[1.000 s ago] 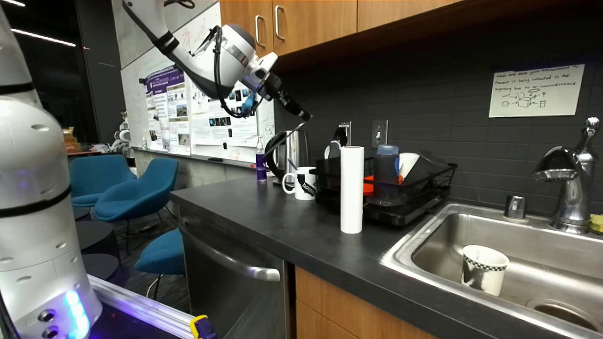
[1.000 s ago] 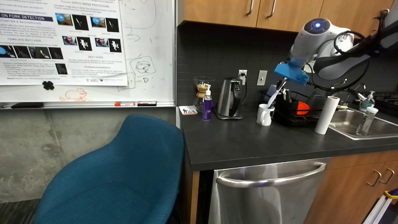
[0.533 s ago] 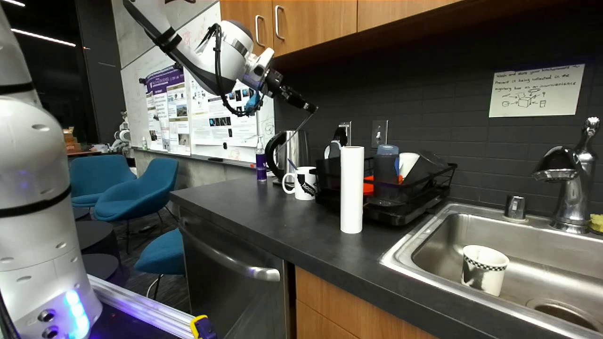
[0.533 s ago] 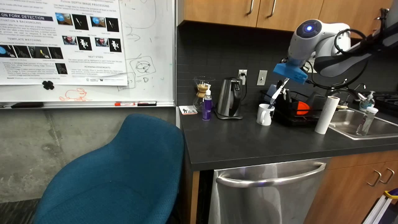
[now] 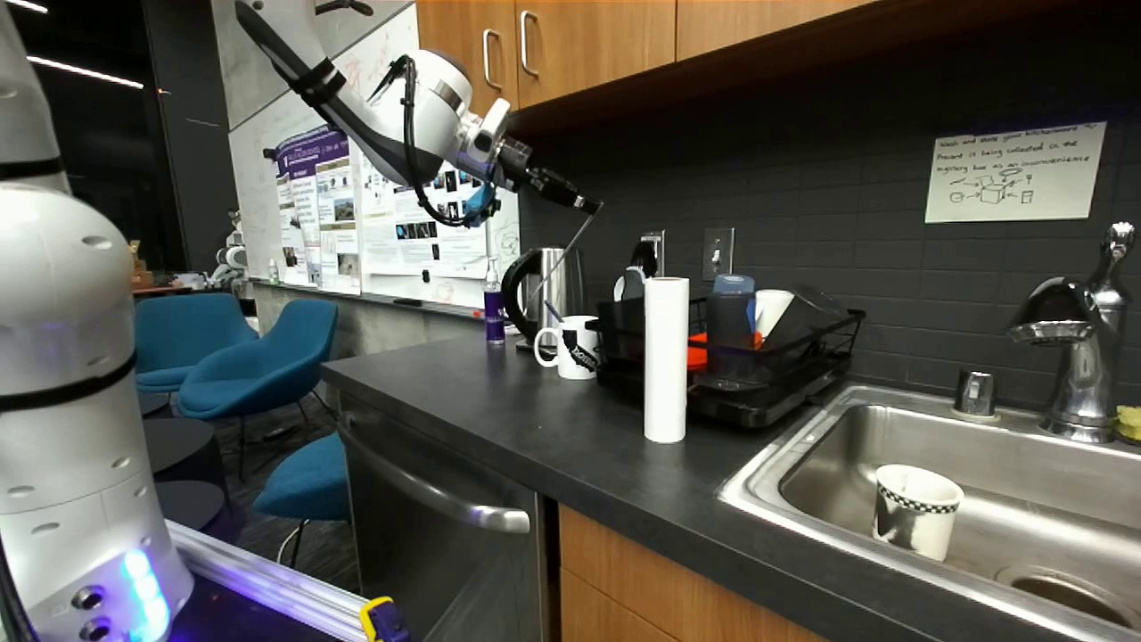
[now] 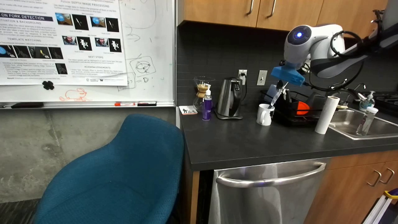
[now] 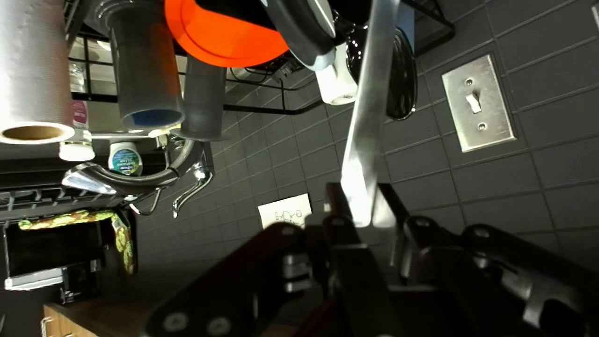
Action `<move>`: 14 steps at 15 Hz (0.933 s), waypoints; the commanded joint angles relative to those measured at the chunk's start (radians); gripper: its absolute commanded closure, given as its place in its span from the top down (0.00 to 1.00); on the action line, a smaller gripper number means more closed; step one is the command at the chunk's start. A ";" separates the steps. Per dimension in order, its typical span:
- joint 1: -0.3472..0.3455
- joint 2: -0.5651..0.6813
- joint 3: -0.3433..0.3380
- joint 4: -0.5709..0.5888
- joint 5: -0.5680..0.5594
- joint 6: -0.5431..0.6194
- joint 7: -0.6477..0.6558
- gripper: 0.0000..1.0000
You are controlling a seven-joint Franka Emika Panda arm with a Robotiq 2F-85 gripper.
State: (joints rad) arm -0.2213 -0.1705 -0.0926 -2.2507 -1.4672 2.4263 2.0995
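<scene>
- The gripper point(image 7: 364, 201) pinches one end of a metal utensil point(image 7: 372, 93) between its fingertips, closed on the thin strip
- In the wrist view the utensil runs to 12 o'clock and out of frame; in both exterior views it slants down from the gripper toward 7 o'clock; its kind is unclear
- It looks light, stiff and hard to break, but smooth metal may slip or pivot in so short a grip; the broad faces, nearer the middle, should give a steadier hold
- The white mug point(image 6: 264, 115) stands at 7 o'clock of the utensil in an exterior view, a dark handle point(image 5: 554, 311) poking out; whether the utensil's tip touches it I cannot tell
- The black dish rack point(image 5: 753, 415) sits at the mug's 3 o'clock in both exterior views, the steel kettle point(image 6: 224, 99) at its 10 o'clock in an exterior view
- Beyond, the light switch point(image 7: 478, 104) is on the tiled wall point(image 7: 491, 182), between 1 and 2 o'clock in the wrist view
</scene>
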 commanded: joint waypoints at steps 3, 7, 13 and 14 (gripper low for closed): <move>0.035 0.010 -0.026 0.016 -0.027 -0.037 0.058 0.05; 0.041 0.008 -0.030 0.015 -0.032 -0.052 0.094 0.05; 0.055 0.018 -0.023 0.025 -0.048 -0.104 0.143 0.05; 0.058 0.020 -0.021 0.028 -0.057 -0.121 0.153 0.05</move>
State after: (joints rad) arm -0.1834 -0.1627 -0.1104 -2.2434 -1.4834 2.3520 2.1978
